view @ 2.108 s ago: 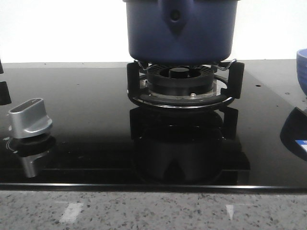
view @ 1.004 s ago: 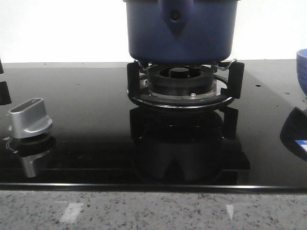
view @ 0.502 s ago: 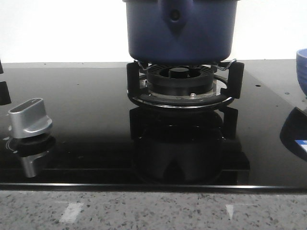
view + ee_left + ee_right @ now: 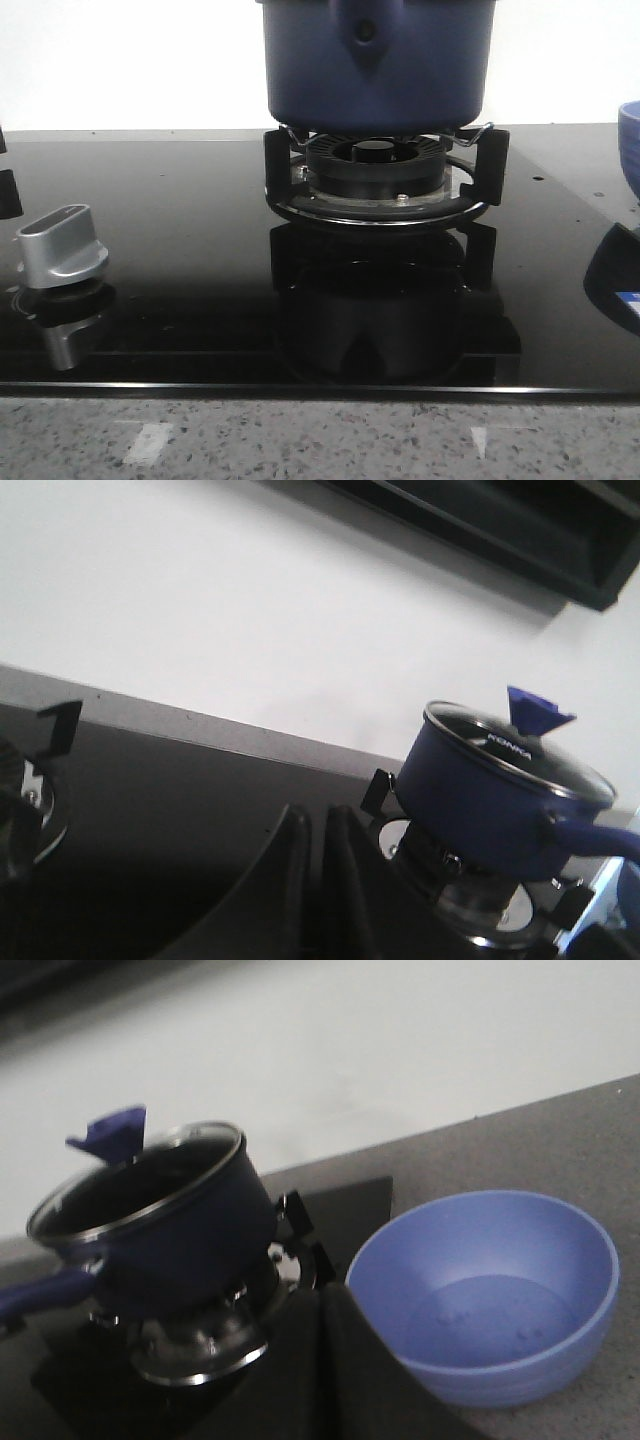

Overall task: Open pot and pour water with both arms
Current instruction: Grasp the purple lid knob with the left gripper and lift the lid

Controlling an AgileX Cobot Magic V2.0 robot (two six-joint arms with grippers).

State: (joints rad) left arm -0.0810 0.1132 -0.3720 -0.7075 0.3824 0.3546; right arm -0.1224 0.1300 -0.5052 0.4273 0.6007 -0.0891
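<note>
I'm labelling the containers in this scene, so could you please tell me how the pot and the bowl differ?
The pot is dark navy, while the bowl is a lighter blue. The pot sits raised on the burner grate; the bowl rests on the grey counter beside the hob. The pot carries a glass lid with a blue knob and has a long handle; the bowl is open and handleless. Both are round and blue.

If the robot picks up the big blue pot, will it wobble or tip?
Probably a bit. The pot has one long handle sticking out sideways, so lifting there could tilt it. Its glass lid just sits on top and might slide. It looks sturdy, likely heavy.
</note>
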